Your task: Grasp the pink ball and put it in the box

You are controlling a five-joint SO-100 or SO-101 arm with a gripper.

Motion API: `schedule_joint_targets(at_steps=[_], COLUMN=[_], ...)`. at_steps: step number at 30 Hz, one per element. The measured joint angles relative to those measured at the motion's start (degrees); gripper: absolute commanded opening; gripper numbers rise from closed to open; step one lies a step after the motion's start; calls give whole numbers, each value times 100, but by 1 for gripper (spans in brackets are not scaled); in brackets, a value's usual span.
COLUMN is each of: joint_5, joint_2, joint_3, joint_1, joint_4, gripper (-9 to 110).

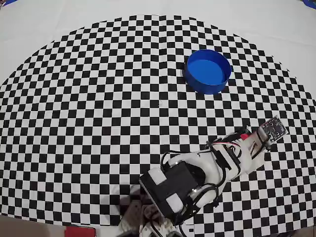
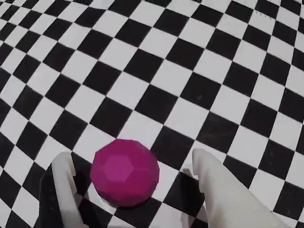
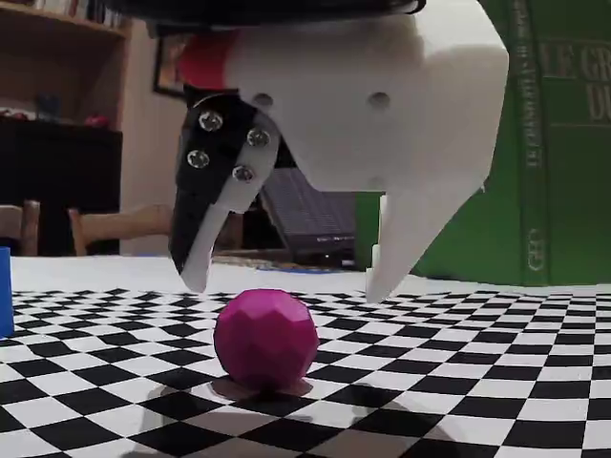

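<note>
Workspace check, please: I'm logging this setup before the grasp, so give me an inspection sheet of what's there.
Surface: checkered mat on a white table, flat.
Job's things: pink ball rests on the mat; blue box stands empty, apart from the arm.
Clutter: nothing seen on the mat.
End effector: end effector open, above the ball, fingertips straddling it without touching.
Cables: black wires looped along the arm body.
Surroundings: wooden shelf, chair and a green book behind the table.
</note>
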Motion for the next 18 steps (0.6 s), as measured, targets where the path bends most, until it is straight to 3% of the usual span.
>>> schedule_joint_targets(at_steps=[18], joint_5=[0], joint_2=[-193], joint_3=[-88], joint_1=[-18], joint_4=[0], gripper=[29])
